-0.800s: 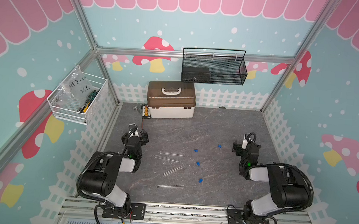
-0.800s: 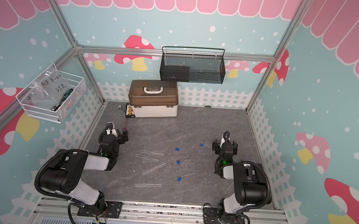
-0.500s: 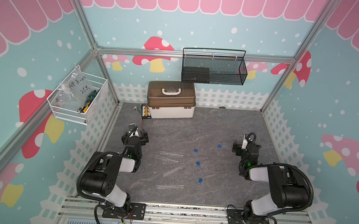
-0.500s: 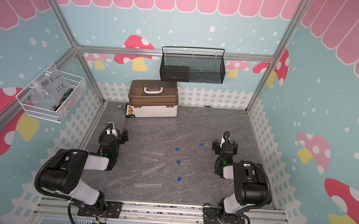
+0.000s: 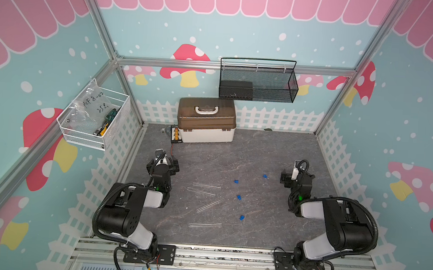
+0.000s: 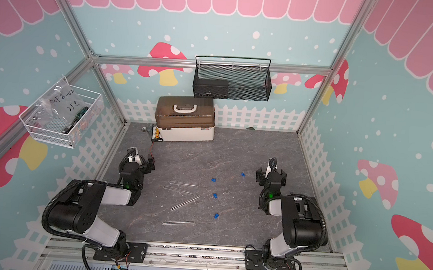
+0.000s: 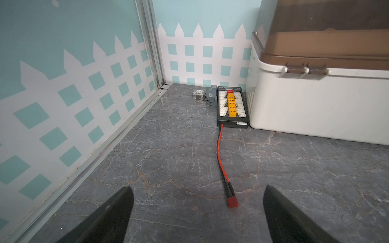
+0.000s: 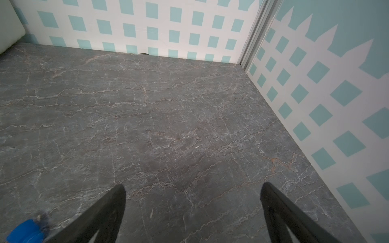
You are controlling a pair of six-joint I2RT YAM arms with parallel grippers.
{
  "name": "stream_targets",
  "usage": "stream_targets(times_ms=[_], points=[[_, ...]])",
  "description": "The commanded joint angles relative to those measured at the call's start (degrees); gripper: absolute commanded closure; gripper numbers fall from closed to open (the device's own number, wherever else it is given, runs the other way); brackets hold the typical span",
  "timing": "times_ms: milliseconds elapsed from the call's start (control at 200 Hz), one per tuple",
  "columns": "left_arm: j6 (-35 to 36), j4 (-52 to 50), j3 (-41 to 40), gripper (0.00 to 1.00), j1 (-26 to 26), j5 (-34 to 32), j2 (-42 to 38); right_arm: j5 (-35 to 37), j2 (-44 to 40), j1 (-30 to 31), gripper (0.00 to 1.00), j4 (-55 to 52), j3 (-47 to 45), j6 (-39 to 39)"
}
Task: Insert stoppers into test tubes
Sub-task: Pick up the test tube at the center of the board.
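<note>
Black L claw [image 7: 197,188], R claw [image 8: 193,185]: both wide open, empty.

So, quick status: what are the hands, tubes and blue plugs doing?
Left hand open, empty. Right hand open, empty. Four test tubes and four stoppers loose on the table, none plugged. Nothing in the way.

**No visible change**

Nothing can be seen to differ from the earlier pictures. In both top views the left gripper [image 5: 163,162] and the right gripper [image 5: 297,176] sit at the same spots as before, and no shift in either arm's pose shows. The four test tubes [image 5: 206,185] and the four stoppers [image 5: 236,181] lie on the table [image 5: 261,149] exactly where they lay. The wrist views have no earlier pictures to compare against.
</note>
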Motion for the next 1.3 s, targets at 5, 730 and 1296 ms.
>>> stream_targets(times_ms=[5, 730, 1296], points=[[0.5, -0.8, -0.3, 0.01, 0.3, 0.7, -1.0, -0.4, -1.4, -0.3, 0.01, -0.3, -0.5, -0.9], [-2.6, -59.4, 17.0, 0.01, -1.1, 33.4, -31.0, -7.4, -39.9, -0.6, 0.01, -58.9, 10.4, 12.7], [39.3, -99.1, 25.9, 0.18, -39.2, 34.6, -23.2, -15.0, -38.9, -0.6, 0.09, -71.1, 14.9, 8.5]])
